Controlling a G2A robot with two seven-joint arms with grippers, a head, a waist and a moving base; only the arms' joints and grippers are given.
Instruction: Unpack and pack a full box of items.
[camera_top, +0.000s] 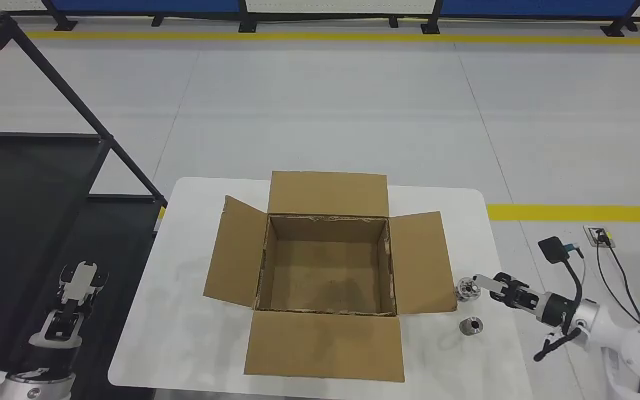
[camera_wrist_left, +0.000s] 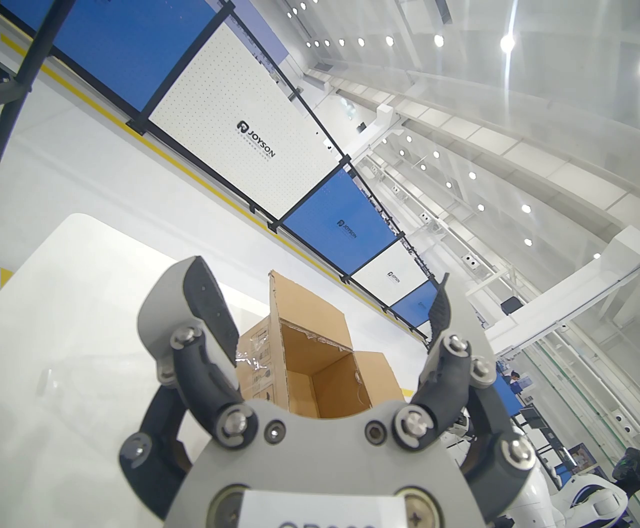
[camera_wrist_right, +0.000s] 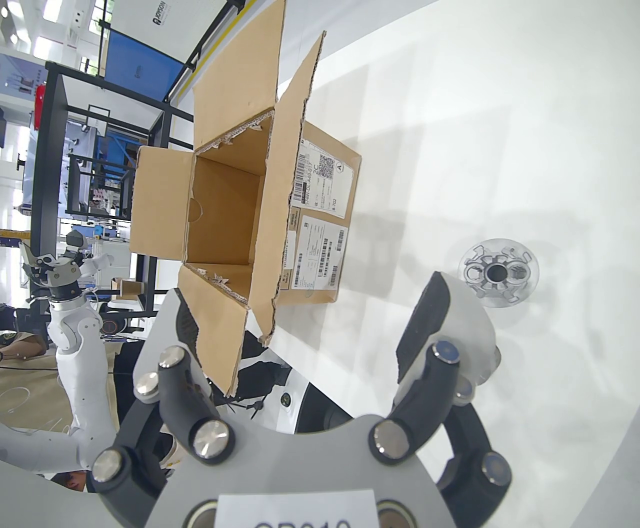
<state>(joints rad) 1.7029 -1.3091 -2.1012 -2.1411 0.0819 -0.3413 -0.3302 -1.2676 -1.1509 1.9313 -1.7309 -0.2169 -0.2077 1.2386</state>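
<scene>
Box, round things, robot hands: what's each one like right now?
Box, open, four flaps spread, nothing seen inside.
One round part, lying on the table, outside the box.
Other round part, the same.
Left hand, open, holding nothing.
Right hand, open, holding nothing.

White table on pale grey floor. Black frame near table's far left corner; yellow line on floor to the right, socket just beside it. Blue and white panels along far wall, second yellow line at their foot.
</scene>
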